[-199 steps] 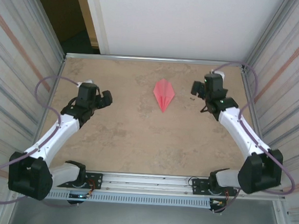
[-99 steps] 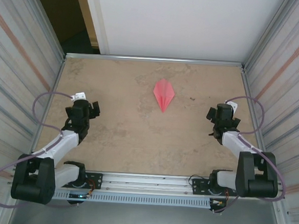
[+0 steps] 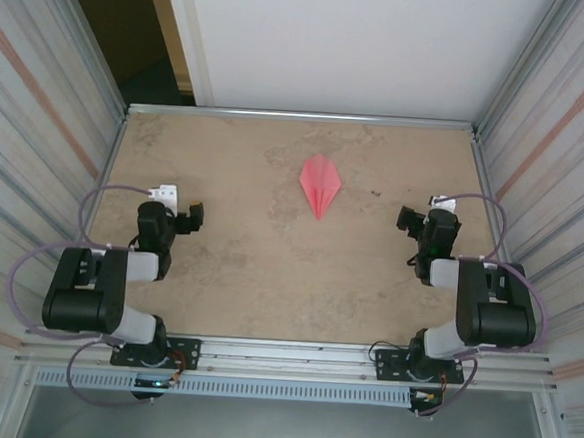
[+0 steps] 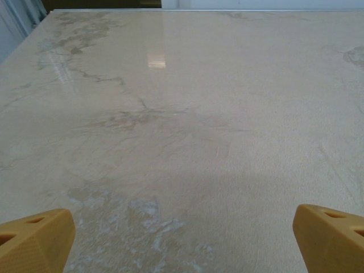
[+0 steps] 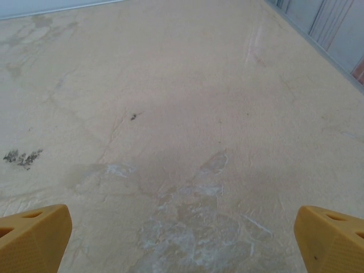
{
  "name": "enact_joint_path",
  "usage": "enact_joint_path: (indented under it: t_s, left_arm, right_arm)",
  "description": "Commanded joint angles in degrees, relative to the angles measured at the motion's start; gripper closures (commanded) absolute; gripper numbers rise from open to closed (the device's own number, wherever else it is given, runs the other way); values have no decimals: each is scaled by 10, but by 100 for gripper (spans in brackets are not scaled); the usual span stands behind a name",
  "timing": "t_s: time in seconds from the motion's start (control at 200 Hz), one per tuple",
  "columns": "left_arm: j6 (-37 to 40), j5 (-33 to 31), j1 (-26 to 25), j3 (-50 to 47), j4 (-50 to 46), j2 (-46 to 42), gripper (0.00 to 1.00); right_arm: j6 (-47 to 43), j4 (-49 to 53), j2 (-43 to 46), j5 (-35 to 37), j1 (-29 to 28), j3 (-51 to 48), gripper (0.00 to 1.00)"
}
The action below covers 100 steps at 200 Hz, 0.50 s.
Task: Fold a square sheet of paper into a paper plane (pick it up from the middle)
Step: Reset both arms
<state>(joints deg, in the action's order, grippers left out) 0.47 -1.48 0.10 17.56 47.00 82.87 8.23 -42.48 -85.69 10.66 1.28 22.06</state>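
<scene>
The pink-red paper plane (image 3: 320,185), a narrow dart folded from the square sheet, lies flat on the table's far middle with its tip pointing toward the near edge. My left gripper (image 3: 190,217) sits low at the left side, well apart from the plane, open and holding nothing. In the left wrist view its yellow fingertips (image 4: 35,239) stand wide over bare table, as the left gripper (image 4: 185,242) shows. My right gripper (image 3: 409,220) rests at the right side, also apart from the plane. It is open and holds nothing, as the right gripper (image 5: 185,239) shows between yellow fingertips (image 5: 330,242).
The beige marbled table (image 3: 269,268) is fenced by ribbed metal walls on the left (image 3: 37,141) and right (image 3: 566,168). A white panel (image 3: 344,42) stands at the back. Both arms are folded close to their bases near the front rail (image 3: 282,357).
Both arms have drawn back from the far half of the table toward their bases and folded up. The paper plane has not moved. Both grippers stay open.
</scene>
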Motion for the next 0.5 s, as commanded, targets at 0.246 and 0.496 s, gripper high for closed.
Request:
enact_joint_path:
  t_s: [0.246,0.496]
  left_arm:
    - [25,16,-10,58,-15,38,1]
    - [31,3,-17,57,-13,37,1]
  right_arm:
    - [-23,-40,-26,-55,3,9,1]
    - [-23,-40,-25,-56,4,9,1]
